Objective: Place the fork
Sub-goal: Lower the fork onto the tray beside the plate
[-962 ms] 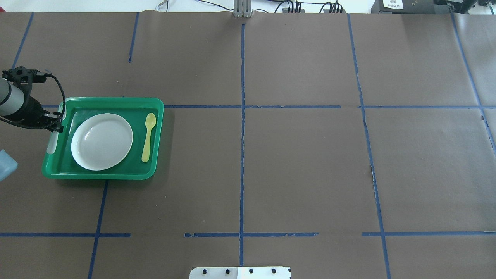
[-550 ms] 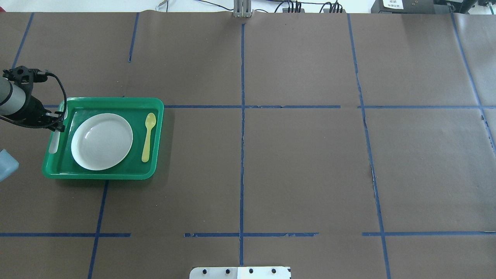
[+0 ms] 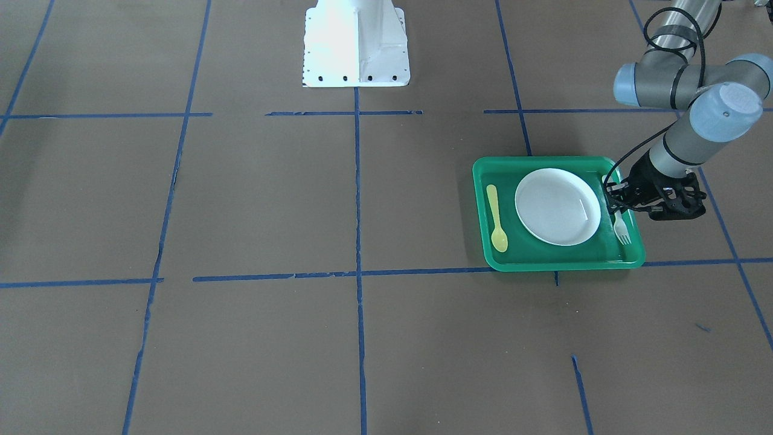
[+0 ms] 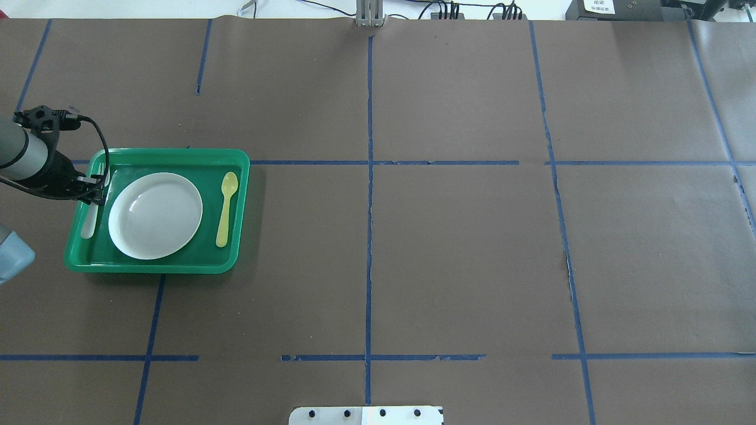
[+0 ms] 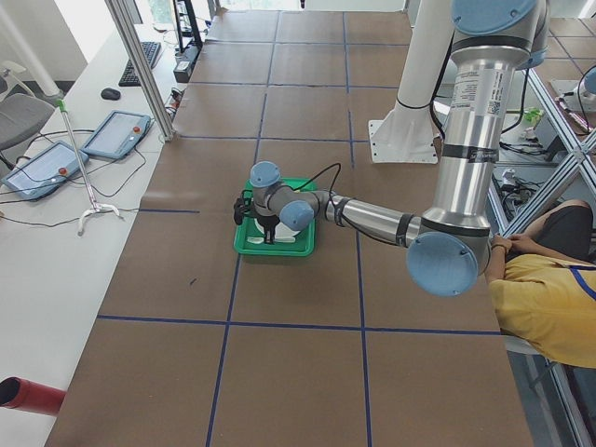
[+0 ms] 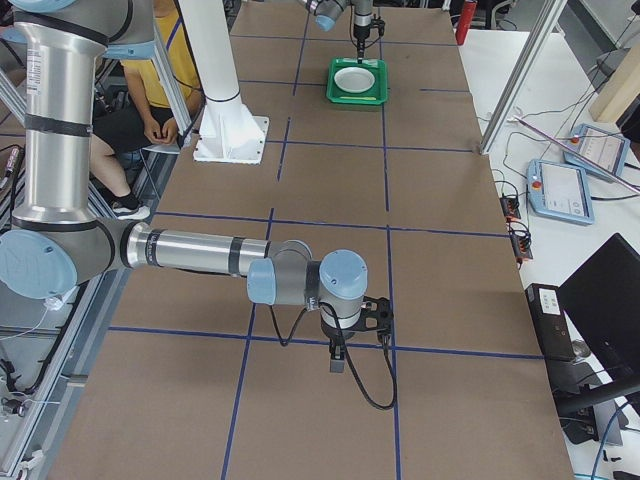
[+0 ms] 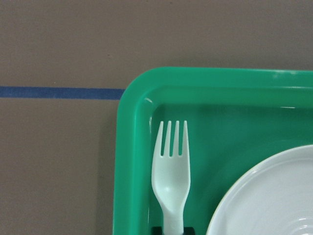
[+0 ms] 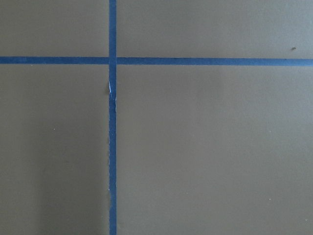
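The pale plastic fork [image 7: 171,171] is in my left gripper [image 4: 95,192], which is shut on its handle. The fork hangs low inside the left side of the green tray [image 4: 177,154], between the tray's wall and the white plate [image 4: 155,215], with its tines pointing away from the robot. It also shows in the front-facing view [image 3: 621,228]. The yellow spoon [image 4: 225,206] lies in the tray on the plate's other side. My right gripper [image 6: 337,360] hovers over bare table far from the tray; I cannot tell whether it is open or shut.
The robot's white base plate [image 3: 355,42] stands at the table's near edge. Blue tape lines cross the brown table cover. A person sits beside the table in the exterior left view [image 5: 540,298].
My left gripper has moved slightly right with the fork, toward the plate.
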Controlling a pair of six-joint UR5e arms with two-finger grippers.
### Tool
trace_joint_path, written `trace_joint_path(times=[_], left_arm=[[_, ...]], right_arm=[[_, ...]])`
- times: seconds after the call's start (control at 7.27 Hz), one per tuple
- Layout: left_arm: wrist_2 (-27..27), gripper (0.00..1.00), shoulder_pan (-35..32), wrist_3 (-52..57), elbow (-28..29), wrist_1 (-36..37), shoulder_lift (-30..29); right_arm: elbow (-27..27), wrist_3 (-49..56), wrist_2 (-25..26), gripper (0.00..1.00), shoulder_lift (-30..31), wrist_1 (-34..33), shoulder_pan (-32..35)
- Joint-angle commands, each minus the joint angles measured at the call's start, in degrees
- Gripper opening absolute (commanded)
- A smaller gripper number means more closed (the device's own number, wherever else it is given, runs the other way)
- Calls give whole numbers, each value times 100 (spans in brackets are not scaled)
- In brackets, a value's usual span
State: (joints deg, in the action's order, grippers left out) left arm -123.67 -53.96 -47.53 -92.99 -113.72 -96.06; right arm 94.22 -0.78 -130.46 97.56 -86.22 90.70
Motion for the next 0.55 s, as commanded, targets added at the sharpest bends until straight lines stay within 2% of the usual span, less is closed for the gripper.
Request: trace_joint_path(times=[0.0,0.14,0.28,0.41], left_arm=[[9,63,26,16,-9,-1,0],[10,78,26,59,-17,-1,0],[10,100,17,60,-35,8,8],[1,100,-18,25,-139,25,52]], right_arm=[[0,-1,3,100,0,0,0],[0,-1,3,100,0,0,0],[0,-1,3,100,0,0,0],[0,-1,3,100,0,9,0]])
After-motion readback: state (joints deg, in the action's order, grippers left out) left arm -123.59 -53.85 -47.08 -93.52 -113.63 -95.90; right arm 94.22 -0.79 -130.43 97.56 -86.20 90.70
